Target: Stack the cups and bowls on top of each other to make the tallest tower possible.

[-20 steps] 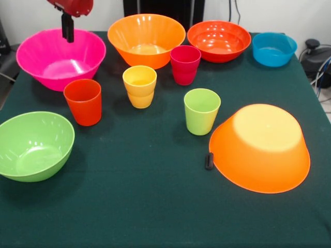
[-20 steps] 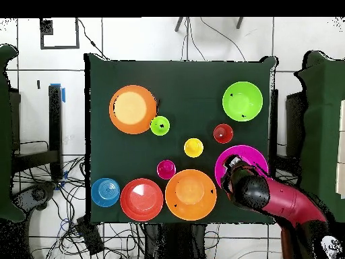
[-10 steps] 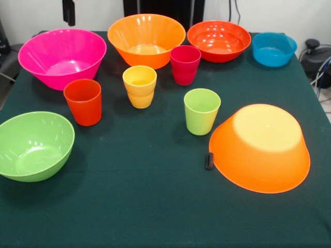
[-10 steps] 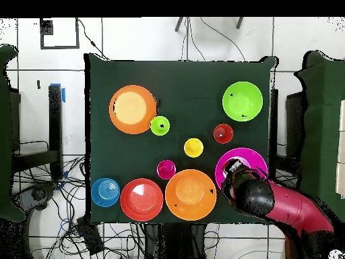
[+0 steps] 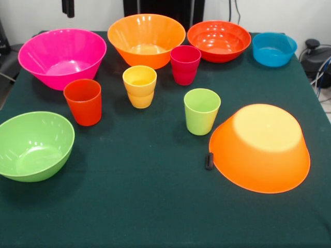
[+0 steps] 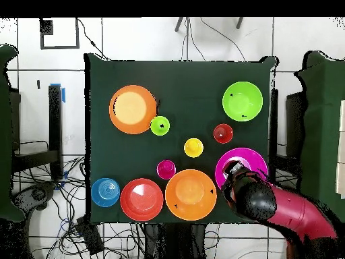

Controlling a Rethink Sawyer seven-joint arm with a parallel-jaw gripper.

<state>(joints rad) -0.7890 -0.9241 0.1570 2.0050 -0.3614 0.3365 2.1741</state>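
We see the tool [image 5: 68, 8] has lifted clear above the pink bowl [image 5: 62, 58], its grip closed and empty, and nothing on the table [image 5: 155, 206] is stacked yet.

A robotics lab: a green-clothed table [image 6: 182, 81] on a white tiled floor [image 6: 202, 40], loose cables [image 6: 74, 216] tangled at 8 o'clock, and a red robot arm [image 6: 296, 216] at 4 o'clock.
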